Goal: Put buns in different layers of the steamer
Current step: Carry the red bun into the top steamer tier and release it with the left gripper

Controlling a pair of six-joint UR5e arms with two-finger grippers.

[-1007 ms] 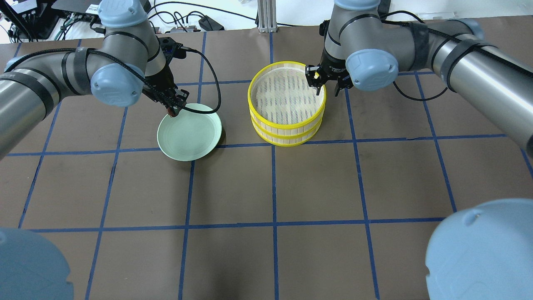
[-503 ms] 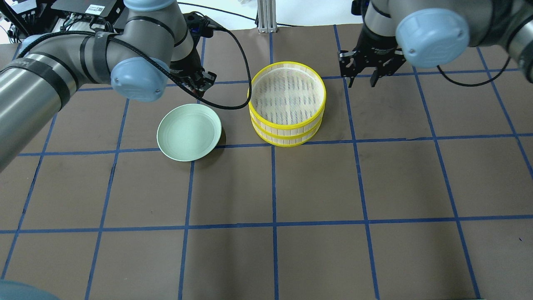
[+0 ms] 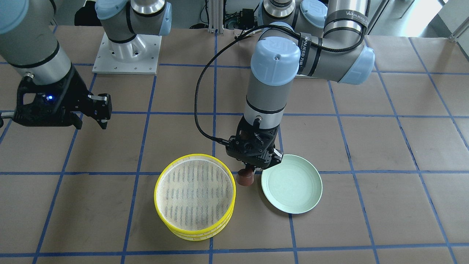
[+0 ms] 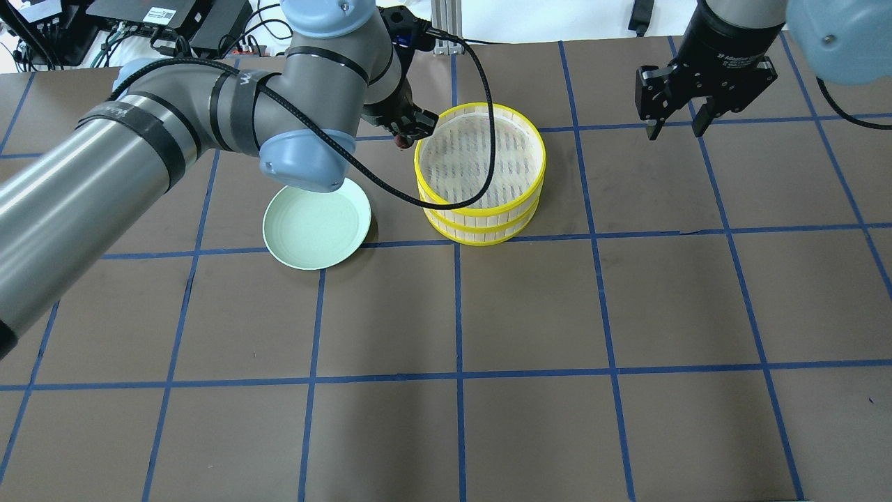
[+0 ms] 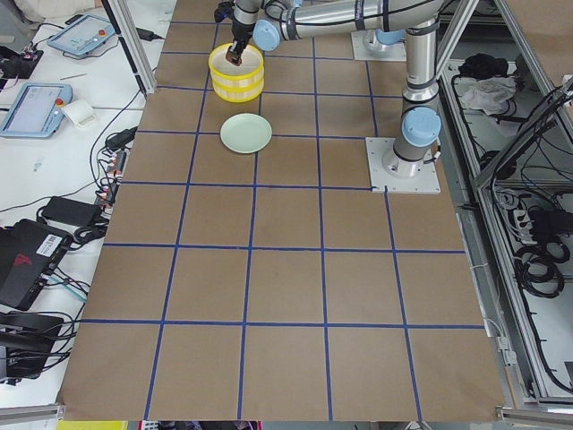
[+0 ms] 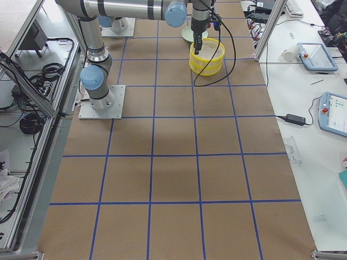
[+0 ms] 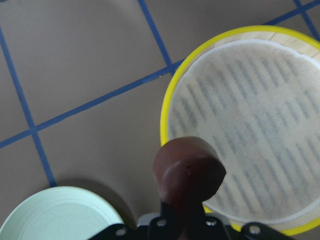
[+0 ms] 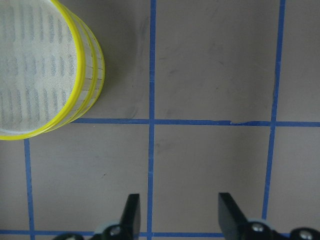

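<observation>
Brown table (image 4: 529, 314) fills the room's middle. Above it, the left gripper (image 3: 250, 169) is clenched on the reddish-brown bun (image 7: 189, 172), which sticks out beyond the fingertips. Its long axis seems to run along the fingers, blunt end pointing down. It hangs just outside the rim of the top steamer layer (image 4: 481, 217), and the green plate (image 3: 293, 190) lies bare to one side of the fingers. That layer holds nothing yet, and I see no white bun anywhere. The right gripper (image 8: 177, 210) is spread, empty, well apart.

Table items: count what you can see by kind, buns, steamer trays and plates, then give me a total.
Brown bun: 1
Steamer trays: 2, stacked
Plate: 1
Total: 4
</observation>
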